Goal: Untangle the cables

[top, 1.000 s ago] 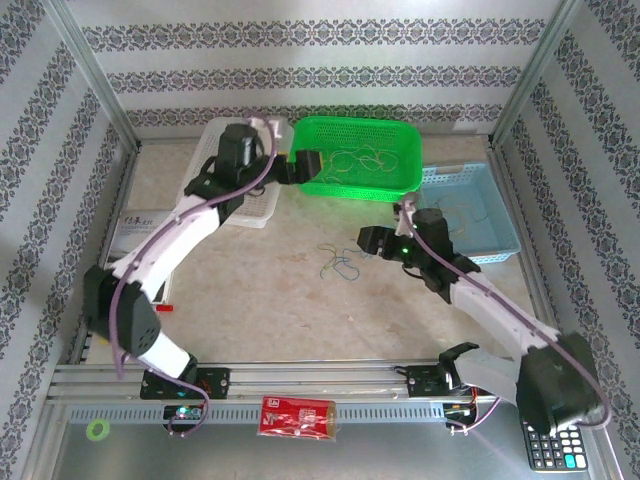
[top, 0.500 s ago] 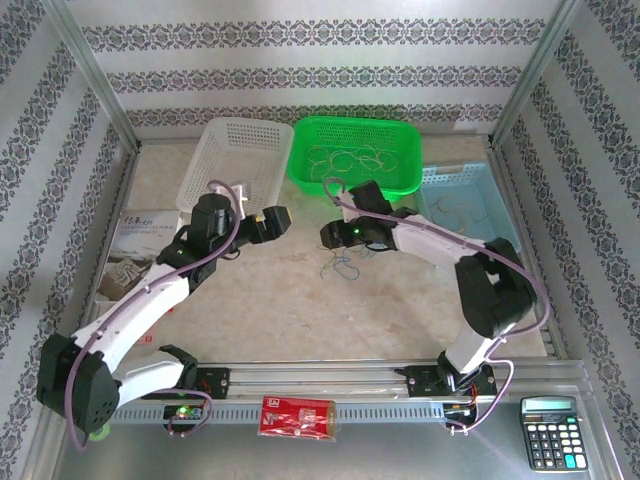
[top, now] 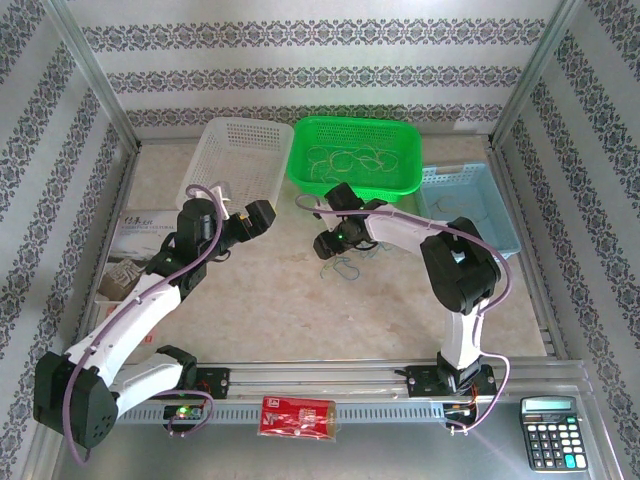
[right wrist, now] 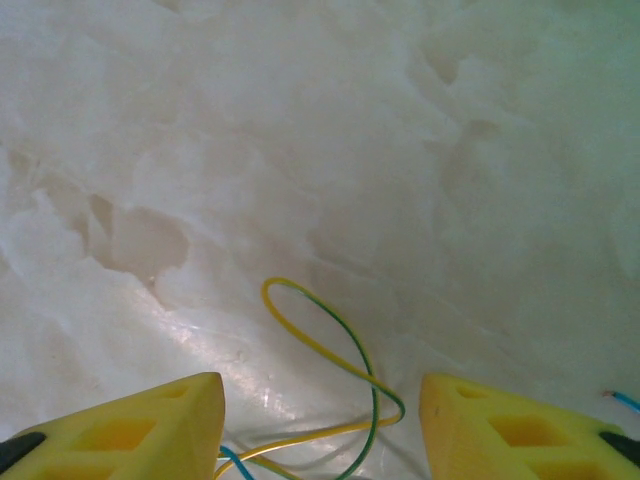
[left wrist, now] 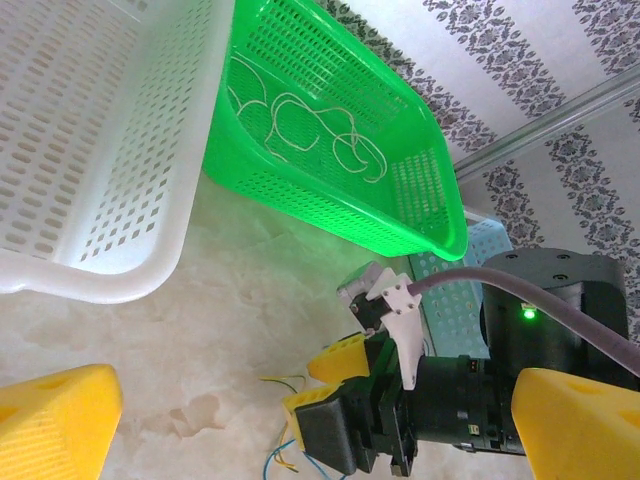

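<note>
**Right end effector low over the loose cables, left one wide and empty**

On the bench (top: 300,310) a small tangle of cables (top: 343,266), yellow-green and blue, lies just in front of the green basket (top: 390,186). The right end effector (top: 327,246) sits low over this tangle with its jaws partly apart. From the right wrist, a yellow-green loop (right wrist: 330,350) lies flat on the bench between the two yellow fingers (right wrist: 130,430), touching neither, so nothing is gripped. The left end effector (top: 262,214) hangs near the white basket (top: 240,150), spread wide and empty, pointing toward the right one. Pale cables (left wrist: 300,120) lie inside the green basket; the blue basket (top: 495,215) stands beside it.
</note>
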